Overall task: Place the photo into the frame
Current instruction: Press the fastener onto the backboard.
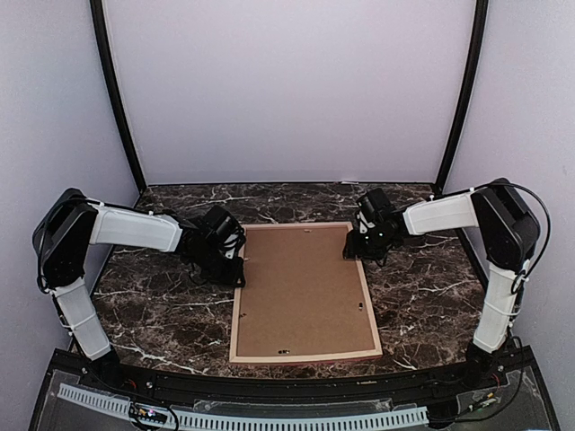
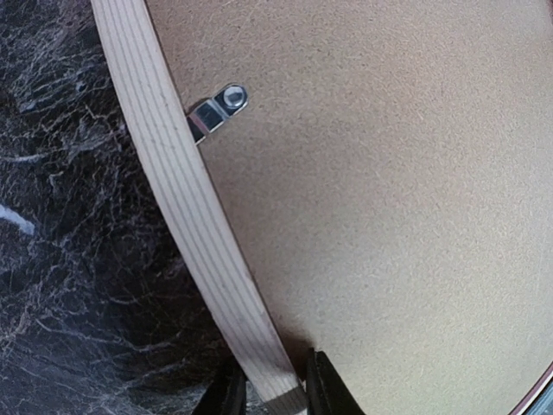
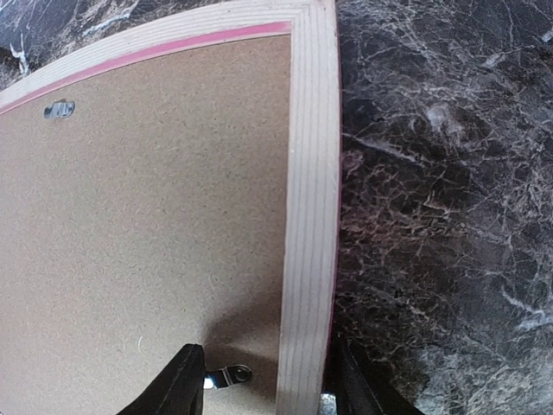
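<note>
**Marble table (image 1: pixel 422 296): frame (image 1: pixel 305 357) face-down, photo not visible**

Top: backing board (image 1: pixel 301 287) seated in frame.
Left wrist: left gripper (image 2: pixel 275 393) clenched on frame's left rail.
Right wrist: right gripper (image 3: pixel 268 372) straddles right rail, released.
Risk: frame gets skewed by one-sided pull.

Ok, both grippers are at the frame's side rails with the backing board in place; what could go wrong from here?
The left gripper pinches only the thin left rail of the frame, so lifting may twist or drop it. The right gripper has its inner finger beside a metal clip and could snag it or scrape the backing board.
</note>
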`<state>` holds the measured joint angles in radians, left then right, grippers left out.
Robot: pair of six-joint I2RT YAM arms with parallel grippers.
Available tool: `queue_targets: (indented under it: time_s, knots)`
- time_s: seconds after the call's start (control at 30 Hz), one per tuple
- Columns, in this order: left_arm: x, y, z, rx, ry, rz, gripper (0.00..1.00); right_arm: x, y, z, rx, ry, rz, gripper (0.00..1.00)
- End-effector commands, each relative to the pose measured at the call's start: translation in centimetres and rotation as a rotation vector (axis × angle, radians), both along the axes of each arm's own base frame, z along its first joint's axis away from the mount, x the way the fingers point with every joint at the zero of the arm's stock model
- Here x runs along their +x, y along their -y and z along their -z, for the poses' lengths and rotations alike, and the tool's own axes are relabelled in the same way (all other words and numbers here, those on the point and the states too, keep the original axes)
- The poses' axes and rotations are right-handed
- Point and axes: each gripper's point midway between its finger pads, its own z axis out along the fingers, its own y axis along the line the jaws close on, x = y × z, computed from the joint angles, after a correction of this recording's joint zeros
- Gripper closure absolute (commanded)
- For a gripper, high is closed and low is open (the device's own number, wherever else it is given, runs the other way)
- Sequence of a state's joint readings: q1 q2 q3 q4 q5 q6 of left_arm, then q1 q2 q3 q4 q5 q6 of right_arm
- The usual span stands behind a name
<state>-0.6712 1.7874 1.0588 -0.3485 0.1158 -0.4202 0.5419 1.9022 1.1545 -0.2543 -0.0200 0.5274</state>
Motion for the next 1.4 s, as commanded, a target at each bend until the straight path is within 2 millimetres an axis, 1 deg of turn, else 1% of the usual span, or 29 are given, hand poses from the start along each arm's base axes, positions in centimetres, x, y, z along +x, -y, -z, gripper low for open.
queue_targets:
  time_s: [0.0, 0.17, 0.33, 0.43, 0.73, 1.17, 1.27, 1.37]
  knots:
    - [-1.8, -1.3, 1.7, 0.060, -0.054, 0.034, 0.77, -0.7, 0.1, 0.9, -0.042, -0.015, -0.029, 0.49]
    - [-1.9, -1.3, 1.7, 0.061, -0.057, 0.036, 0.77, -1.0, 0.8, 1.1, -0.090, -0.016, -0.055, 0.51]
    - [-1.9, -1.4, 1.8, 0.065, -0.058, 0.038, 0.77, -1.1, 0.9, 1.2, -0.108, -0.027, -0.101, 0.55]
    - [-2.0, -1.5, 1.8, 0.067, -0.058, 0.037, 0.77, -1.4, 0.6, 1.3, -0.101, -0.046, -0.150, 0.58]
    - [-2.0, -1.5, 1.7, 0.067, -0.058, 0.037, 0.77, -1.4, 1.7, 1.2, -0.112, -0.069, -0.206, 0.69]
    - [-2.1, -1.6, 1.8, 0.069, -0.062, 0.038, 0.77, -1.3, 1.4, 1.6, -0.096, -0.082, -0.249, 0.79]
    - [-2.1, -1.5, 1.8, 0.068, -0.062, 0.040, 0.77, -1.3, 1.3, 1.6, -0.093, -0.081, -0.276, 0.80]
    - [-2.0, -1.5, 1.7, 0.067, -0.061, 0.041, 0.77, -1.4, 1.0, 1.5, -0.088, -0.081, -0.301, 0.80]
